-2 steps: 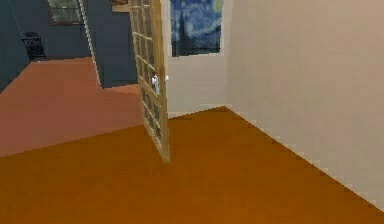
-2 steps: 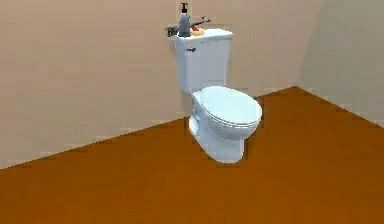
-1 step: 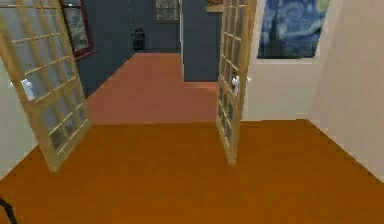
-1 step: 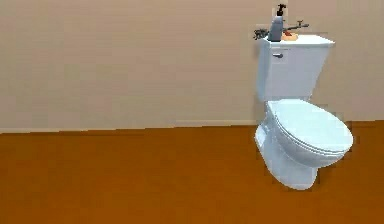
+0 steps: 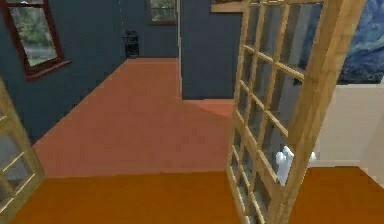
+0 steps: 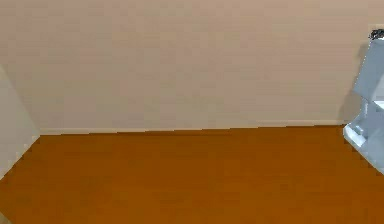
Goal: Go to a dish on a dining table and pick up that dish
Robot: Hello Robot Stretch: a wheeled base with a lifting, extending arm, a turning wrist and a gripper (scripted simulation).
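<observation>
Where the robot stood: on orange floor at a doorway, facing a room with dark blue walls.
Door: a glazed wooden leaf stood open close by at the forward view's right, with a white handle low on it. A second leaf was at the left edge.
Beyond: paler floor ran to a far wall, where a small dark thing stood. A window was on the left, and a blue corner jutted in at mid-room.
Arm side: a bare beige wall was near, with a pale grey thing at that view's right edge.
Dish: I could not tell where it lay. I judged it and its table to be somewhere further on, and the search barely begun.
Claw: I could not tell its state.
Risk, door: the base might clip the near leaf if it drove through off-centre, since the gap looked tight on that side.
Risk, turning: a swing toward the arm side could catch the wall or the grey thing.
Risk, route: the passage split at the corner, so a wrong pick would cost time.
</observation>
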